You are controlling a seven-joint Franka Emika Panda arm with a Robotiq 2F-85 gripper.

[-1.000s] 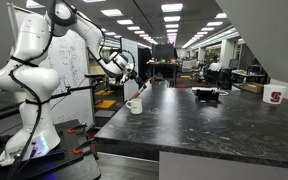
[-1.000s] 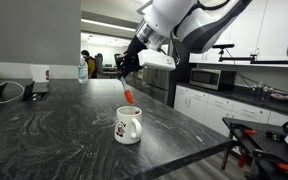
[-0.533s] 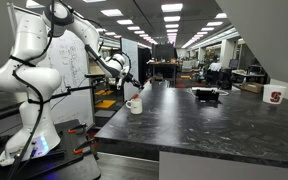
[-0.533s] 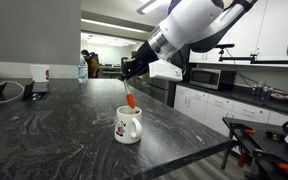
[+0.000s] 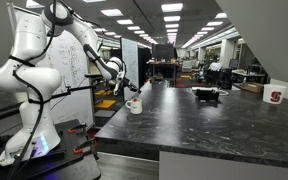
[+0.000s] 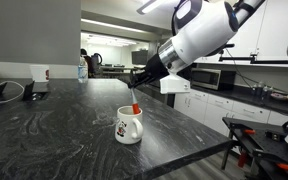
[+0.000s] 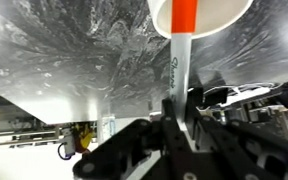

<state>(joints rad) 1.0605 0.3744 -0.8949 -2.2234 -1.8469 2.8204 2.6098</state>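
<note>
The marker point(image 7: 177, 55) is showing orange and white; the white mug point(image 6: 128, 125) is bearing a dark print; the countertop point(image 6: 54, 130) is swirling black-grey.

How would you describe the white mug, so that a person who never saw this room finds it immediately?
Look at the long dark marbled counter; the mug stands near its edge beside the white robot arm. It is white with a small picture on its side, and it alone has an orange-tipped marker, held by the end effector, at its mouth.

Dark marbled countertop point(image 5: 214, 120) stretches beneath ceiling light panels point(image 5: 172, 8).
</note>
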